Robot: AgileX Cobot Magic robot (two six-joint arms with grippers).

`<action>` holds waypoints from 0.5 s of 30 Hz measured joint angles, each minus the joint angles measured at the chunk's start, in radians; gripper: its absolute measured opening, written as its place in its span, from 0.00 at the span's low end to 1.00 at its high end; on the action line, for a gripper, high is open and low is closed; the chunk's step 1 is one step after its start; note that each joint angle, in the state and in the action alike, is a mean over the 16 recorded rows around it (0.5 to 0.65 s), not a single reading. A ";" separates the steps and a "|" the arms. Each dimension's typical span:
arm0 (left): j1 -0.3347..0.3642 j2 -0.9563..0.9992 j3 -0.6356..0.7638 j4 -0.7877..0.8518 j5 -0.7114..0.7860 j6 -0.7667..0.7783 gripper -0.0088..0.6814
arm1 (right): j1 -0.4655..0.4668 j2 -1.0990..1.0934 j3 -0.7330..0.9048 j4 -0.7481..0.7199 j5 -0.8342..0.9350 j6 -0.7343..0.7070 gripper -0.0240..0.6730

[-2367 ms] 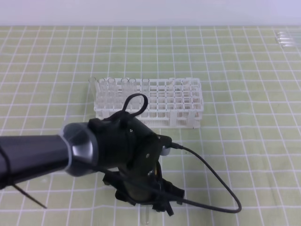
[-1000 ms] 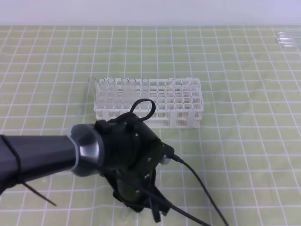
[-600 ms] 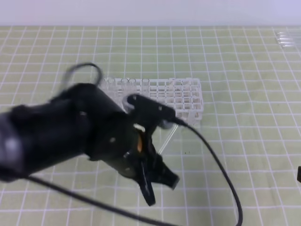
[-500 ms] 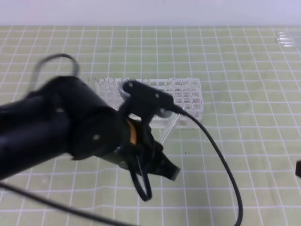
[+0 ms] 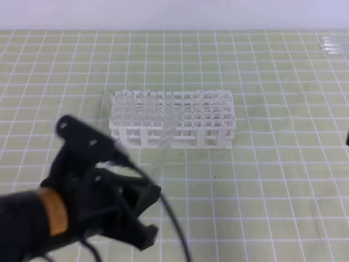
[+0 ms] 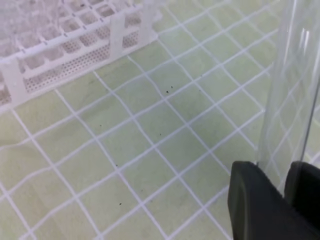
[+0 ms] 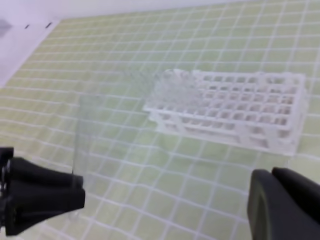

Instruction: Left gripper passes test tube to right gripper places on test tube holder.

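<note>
No readable writing or brand marks in any view. Left end effector (image 5: 143,213) sits low at bottom-left of the exterior high view, bulky black body with an orange patch, black cable looping off it, fingers pointing right and toward the camera; image is motion-blurred. Its two black fingers (image 6: 260,205) are clamped on the test tube (image 6: 292,90), gripping the tube's lower part, with the clear glass rising steeply up out of the fingers in the left wrist view. In the exterior view the test tube (image 5: 162,144) shows as a faint tilted streak above the end effector, lifted off the green gridded surface (image 5: 262,180), its upper part overlapping the front of the test tube holder (image 5: 202,117). The holder stands on the surface mid-frame, white lattice, several clear tubes standing in its left end. Right end effector (image 7: 160,200): only its two black fingertips show at the bottom-right corner of the right wrist view, close together, nothing between them, holder ahead of it.
</note>
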 joint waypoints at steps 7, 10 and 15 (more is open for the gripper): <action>0.000 -0.111 0.169 -0.001 -0.215 -0.044 0.02 | 0.019 0.065 -0.052 0.071 -0.002 -0.048 0.03; 0.001 -0.132 0.219 -0.001 -0.295 -0.057 0.02 | 0.051 0.096 -0.072 0.093 -0.014 -0.063 0.03; 0.001 -0.143 0.269 0.001 -0.404 -0.075 0.02 | 0.153 0.152 -0.107 0.109 -0.065 -0.074 0.03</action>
